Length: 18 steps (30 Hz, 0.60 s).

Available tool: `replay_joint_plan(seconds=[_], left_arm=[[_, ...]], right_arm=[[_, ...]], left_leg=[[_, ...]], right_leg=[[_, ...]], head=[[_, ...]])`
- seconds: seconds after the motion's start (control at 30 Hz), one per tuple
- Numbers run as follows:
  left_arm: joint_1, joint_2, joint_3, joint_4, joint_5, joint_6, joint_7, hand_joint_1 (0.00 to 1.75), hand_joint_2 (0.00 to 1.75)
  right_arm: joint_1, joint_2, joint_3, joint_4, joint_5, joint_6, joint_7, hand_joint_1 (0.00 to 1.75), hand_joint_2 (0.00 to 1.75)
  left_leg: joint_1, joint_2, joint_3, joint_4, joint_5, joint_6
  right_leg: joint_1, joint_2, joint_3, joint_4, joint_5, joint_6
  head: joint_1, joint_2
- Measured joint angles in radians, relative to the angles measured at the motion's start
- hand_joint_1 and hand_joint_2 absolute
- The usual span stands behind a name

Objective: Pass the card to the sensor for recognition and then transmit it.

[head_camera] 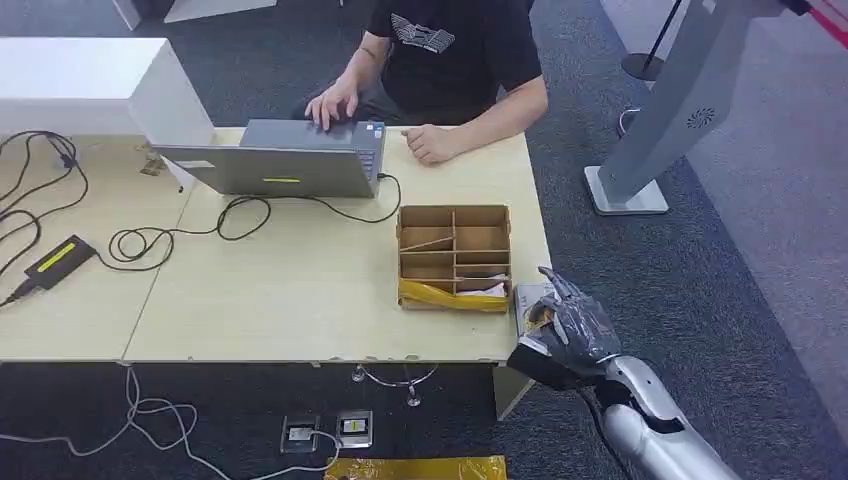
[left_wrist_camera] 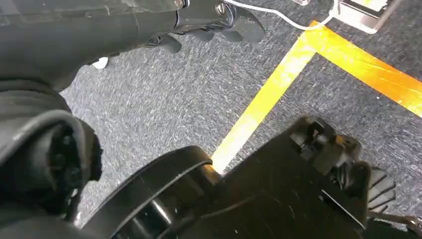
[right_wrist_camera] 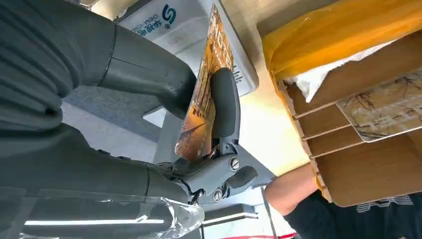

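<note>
We see our right robot hand [head_camera: 568, 322] low at the tabletop [head_camera: 300, 290] corner, just beside the cardboard divider box [head_camera: 455, 256], holding a card [head_camera: 537, 318] over a small white device. Across the tabletop, a person [head_camera: 450, 70] types on a laptop [head_camera: 285, 158].

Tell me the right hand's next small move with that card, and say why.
Probably ease the card down flat onto the white reader. The right hand pinches the card on edge, right by the reader at the table corner, so its face is not yet presented to it.
</note>
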Motion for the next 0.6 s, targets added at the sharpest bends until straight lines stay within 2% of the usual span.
replay_joint_plan(seconds=[0.47,0.6], left_arm=[[-0.018,-0.019,-0.032,0.0,-0.087,-0.019,0.001,0.0,0.0],[-0.02,-0.018,-0.035,0.0,-0.121,-0.043,-0.004,0.0,0.0]], right_arm=[[-0.048,0.032,0.0,0.126,-0.033,0.004,-0.054,1.75,1.75],[-0.065,0.039,-0.002,0.173,-0.057,-0.002,-0.076,1.75,1.75]], left_leg=[[0.0,0.0,0.0,0.0,0.0,0.0],[0.0,0.0,0.0,0.0,0.0,0.0]], right_leg=[[0.0,0.0,0.0,0.0,0.0,0.0],[0.0,0.0,0.0,0.0,0.0,0.0]], head=[[0.0,0.0],[0.0,0.0]])
